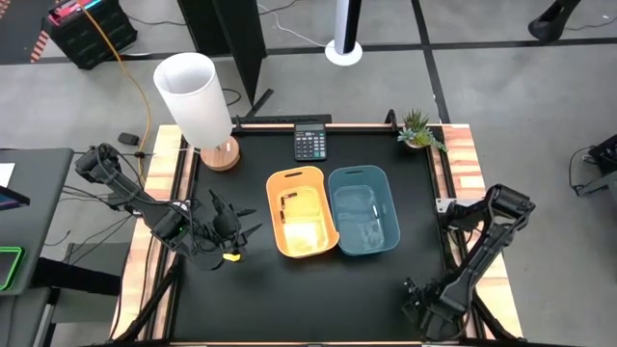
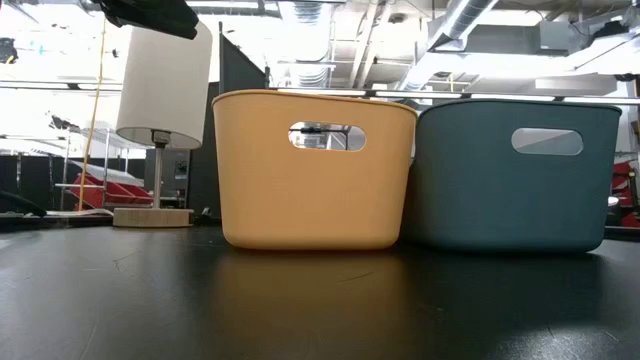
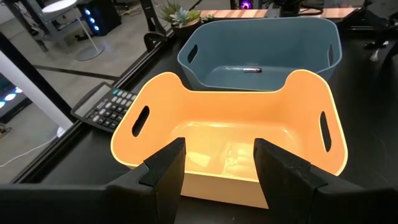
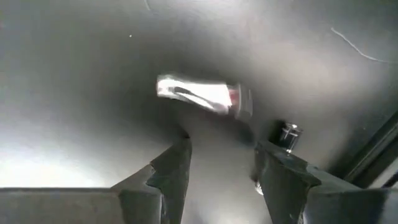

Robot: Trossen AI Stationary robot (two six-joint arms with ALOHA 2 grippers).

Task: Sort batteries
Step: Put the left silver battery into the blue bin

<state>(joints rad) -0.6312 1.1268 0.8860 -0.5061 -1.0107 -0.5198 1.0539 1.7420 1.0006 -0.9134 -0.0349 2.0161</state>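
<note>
Table (image 1: 386, 289): black top, wooden edges. 2 plastic bins at centre, side by side and touching: orange bin (image 1: 302, 212) on the left, blue bin (image 1: 363, 211) on the right.

Left gripper (image 1: 231, 231): over the table just left of the orange bin, pointed toward it. In its wrist view the 2 dark fingers (image 3: 168, 171) stand apart with nothing between them; claw released. The orange bin's near wall (image 3: 217, 186) shows through the gap.

Right gripper (image 1: 424, 304): low at the near right corner of the table, well apart from both bins. In its wrist view the fingers (image 4: 171, 168) are spread, empty; claw released. They point down at the black surface.

Batteries: 1 pale battery (image 3: 250, 70) lies on the floor of the blue bin, seen from the left wrist. Dark small items (image 1: 286, 202) lie in the orange bin near its left wall; cannot tell exactly what they are. 1 pale silvery battery with a red band (image 4: 202, 94) lies on the table top just ahead of the right gripper's fingertips, not touching them.

Other: black calculator (image 1: 309, 144) behind the bins; white-shaded lamp (image 1: 198, 101) at the far left corner; small potted plant (image 1: 418, 129) at the far right corner.
</note>
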